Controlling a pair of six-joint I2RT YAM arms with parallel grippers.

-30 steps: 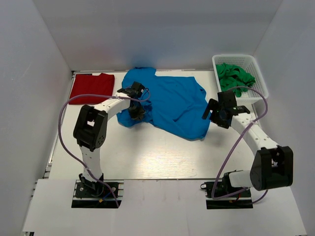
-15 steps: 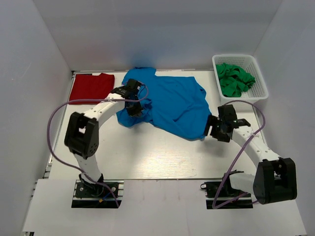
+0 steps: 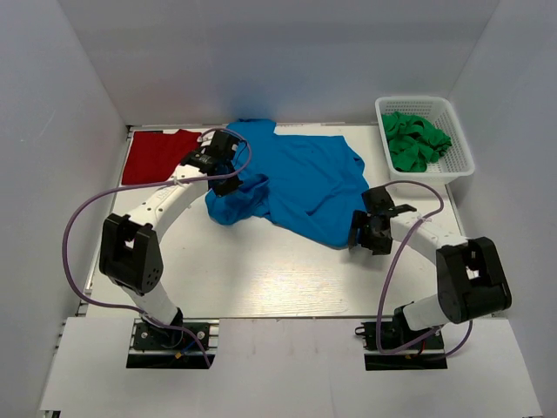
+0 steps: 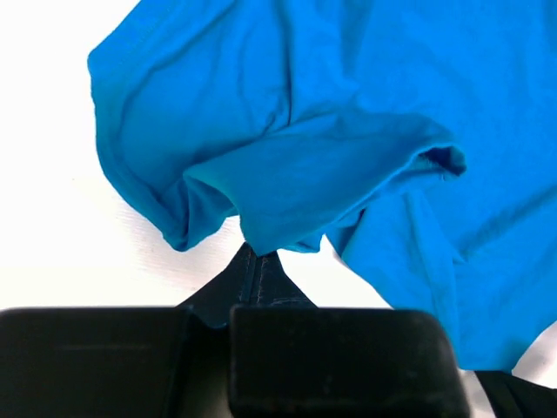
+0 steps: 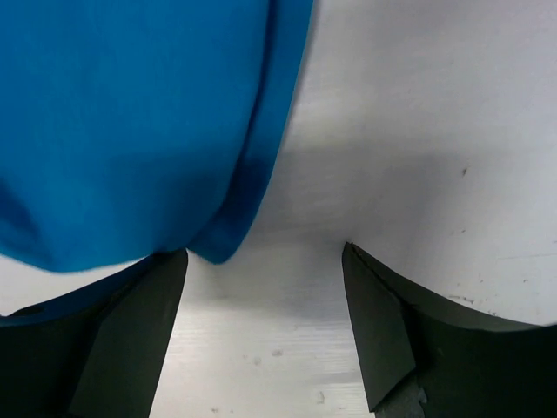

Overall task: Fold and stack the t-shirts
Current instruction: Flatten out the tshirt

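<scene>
The bright blue t-shirt lies crumpled and spread across the middle back of the table. The dark red t-shirt lies flat at the back left. My left gripper is shut on a fold of the blue shirt's left edge; in the left wrist view the cloth hangs bunched from my closed fingertips. My right gripper is open at the blue shirt's near right corner; in the right wrist view that corner lies just by the left finger, with the bare table between the fingers.
A white basket holding green cloth stands at the back right. White walls enclose the table at the back and both sides. The arms' purple cables loop over the table beside each arm.
My left gripper has moved back and left along the blue shirt's edge, pulling cloth with it. My right gripper has come down and left to the shirt's near right corner.
</scene>
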